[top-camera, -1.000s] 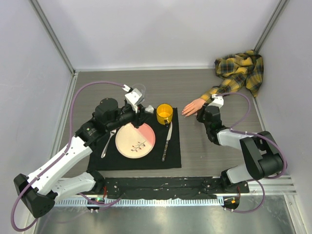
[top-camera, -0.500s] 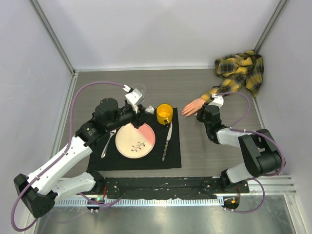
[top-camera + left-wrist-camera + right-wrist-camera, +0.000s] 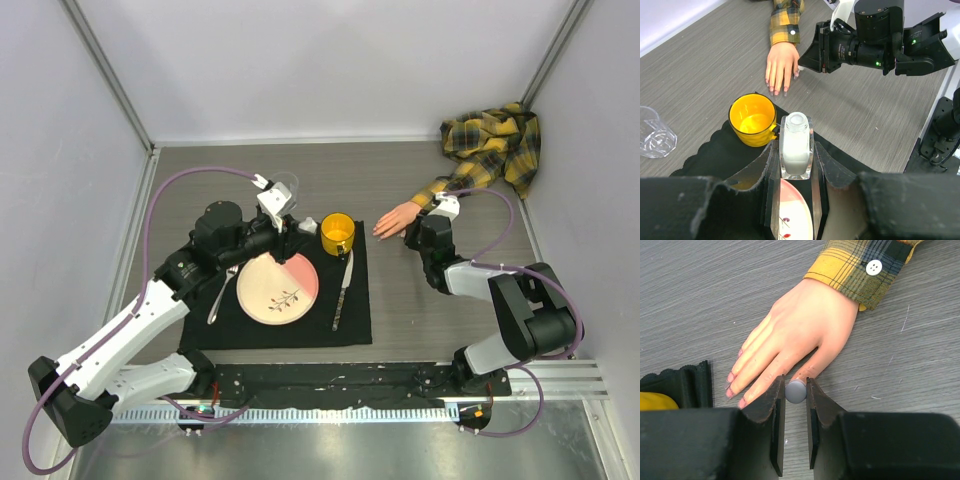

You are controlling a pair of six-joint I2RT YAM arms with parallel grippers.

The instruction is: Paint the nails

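The pale peach mannequin hand point(image 3: 397, 219) lies flat on the table with its yellow-and-black plaid sleeve point(image 3: 440, 187) behind it. Its nails point(image 3: 731, 376) look pinkish at the fingertips. My right gripper point(image 3: 415, 238) is shut on a small round grey cap point(image 3: 795, 391), right at the tip of the hand's thumb point(image 3: 812, 366). My left gripper point(image 3: 293, 232) is shut on a small clear square bottle point(image 3: 796, 147) with white liquid and an open neck. It holds the bottle over the black mat, beside the yellow cup point(image 3: 753, 120).
A black placemat point(image 3: 350, 325) carries a pink-and-cream plate point(image 3: 277, 287), a knife point(image 3: 342, 290), a fork point(image 3: 222, 290) and the yellow cup point(image 3: 338, 233). A clear glass point(image 3: 284, 188) stands behind the mat. The plaid shirt is bunched in the far right corner point(image 3: 495, 140).
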